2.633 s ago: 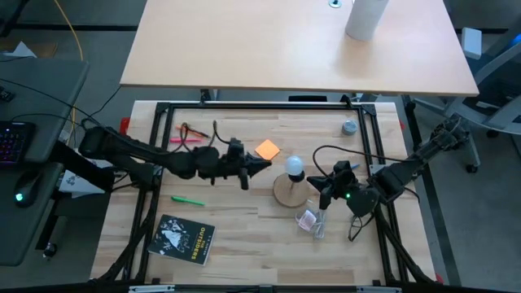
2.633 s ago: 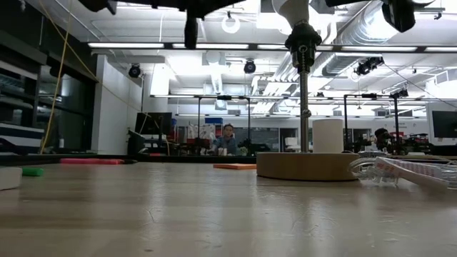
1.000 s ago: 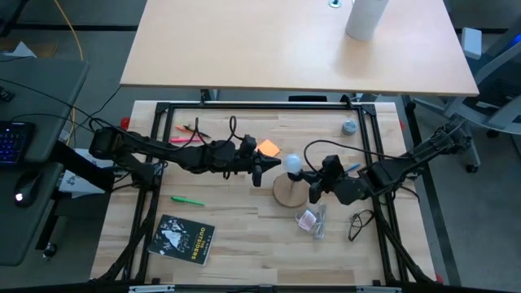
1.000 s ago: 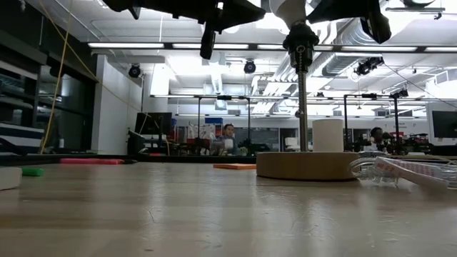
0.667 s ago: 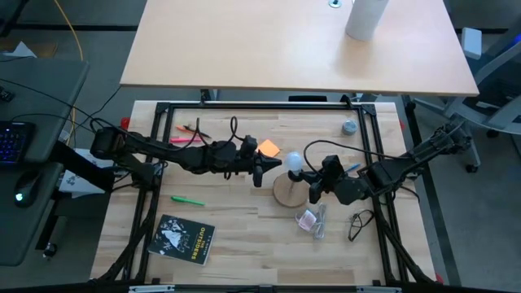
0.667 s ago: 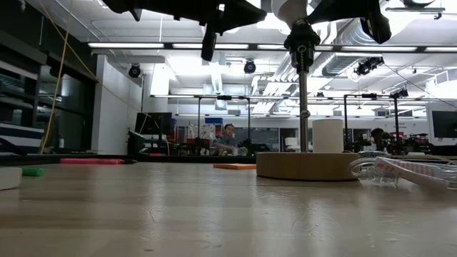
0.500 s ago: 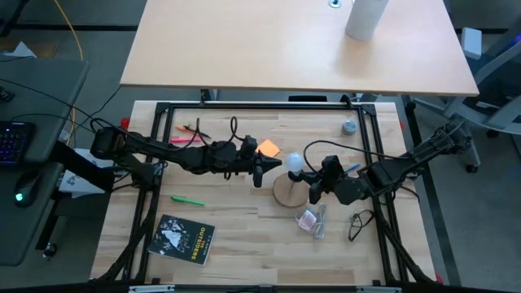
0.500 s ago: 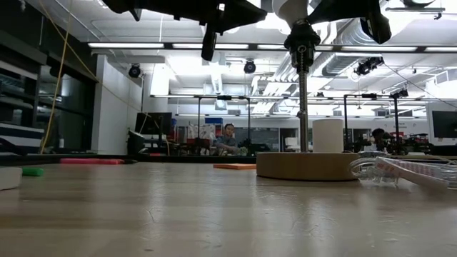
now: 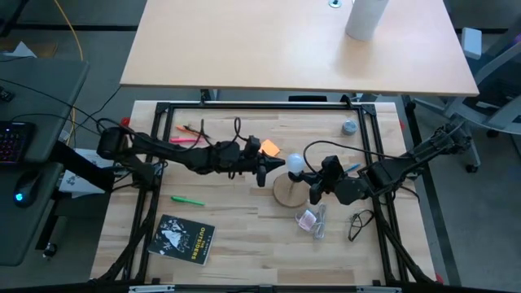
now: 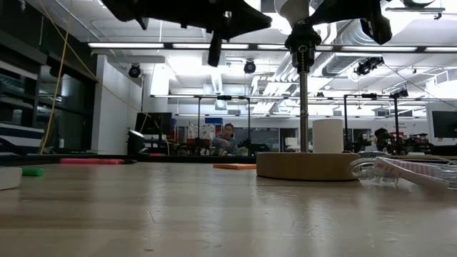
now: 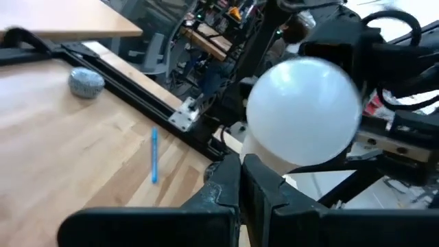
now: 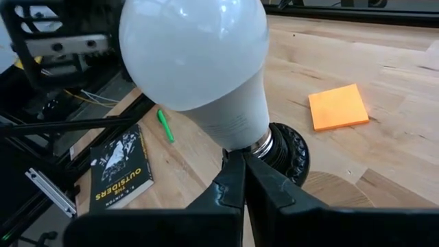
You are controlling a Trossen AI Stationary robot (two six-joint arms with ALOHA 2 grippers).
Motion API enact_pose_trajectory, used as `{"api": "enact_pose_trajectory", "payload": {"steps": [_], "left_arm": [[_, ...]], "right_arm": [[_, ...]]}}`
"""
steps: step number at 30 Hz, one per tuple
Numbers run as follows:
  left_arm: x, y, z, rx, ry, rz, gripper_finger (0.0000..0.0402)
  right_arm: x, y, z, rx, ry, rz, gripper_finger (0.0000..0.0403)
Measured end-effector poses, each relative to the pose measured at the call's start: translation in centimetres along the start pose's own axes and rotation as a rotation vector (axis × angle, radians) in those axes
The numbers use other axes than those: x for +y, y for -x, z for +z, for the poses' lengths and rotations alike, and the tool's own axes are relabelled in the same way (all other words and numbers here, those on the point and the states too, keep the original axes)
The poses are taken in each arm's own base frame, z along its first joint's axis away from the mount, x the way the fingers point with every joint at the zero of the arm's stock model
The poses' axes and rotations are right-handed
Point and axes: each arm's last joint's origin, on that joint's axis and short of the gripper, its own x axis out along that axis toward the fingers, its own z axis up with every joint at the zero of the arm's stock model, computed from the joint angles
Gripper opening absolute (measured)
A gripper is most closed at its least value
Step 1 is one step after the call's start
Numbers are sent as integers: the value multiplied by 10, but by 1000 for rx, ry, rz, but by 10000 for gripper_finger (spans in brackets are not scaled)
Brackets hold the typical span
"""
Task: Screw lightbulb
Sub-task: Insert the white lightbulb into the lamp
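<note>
High view: lightbulb [image 9: 295, 163] sits in socket [image 12: 287, 148] between left gripper [image 9: 281, 163] and right gripper [image 9: 312, 176], both closed, empty; a sideways nudge could cross-thread it.

Overhead, table-level, two wrist close-ups

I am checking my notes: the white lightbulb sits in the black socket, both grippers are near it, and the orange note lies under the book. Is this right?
Not quite. The high view shows the orange note lying alone on the table, far from the book. The rest stands.
</note>
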Motion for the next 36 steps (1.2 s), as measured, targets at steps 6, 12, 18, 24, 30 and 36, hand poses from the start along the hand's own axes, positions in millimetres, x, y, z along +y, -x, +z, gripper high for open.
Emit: {"api": "enact_pose_trajectory", "payload": {"steps": [6,12,18,24,30,36], "left_arm": [[4,-17,0,0,14,1,0],[2,-24,9,-20,-8,-15,0],[-1,-24,15,-15,-17,-56,0],[-1,-24,12,7,-8,-45,0],[-1,-24,12,-5,1,-31,0],[-1,-24,12,-8,3,-27,0]], "right_arm": [[0,0,0,7,1,3,0],[0,0,0,8,8,3,0],[0,0,-1,11,17,2,0],[0,0,-1,14,19,5,0],[0,0,0,14,17,7,0],[0,0,0,14,17,8,0]]}}
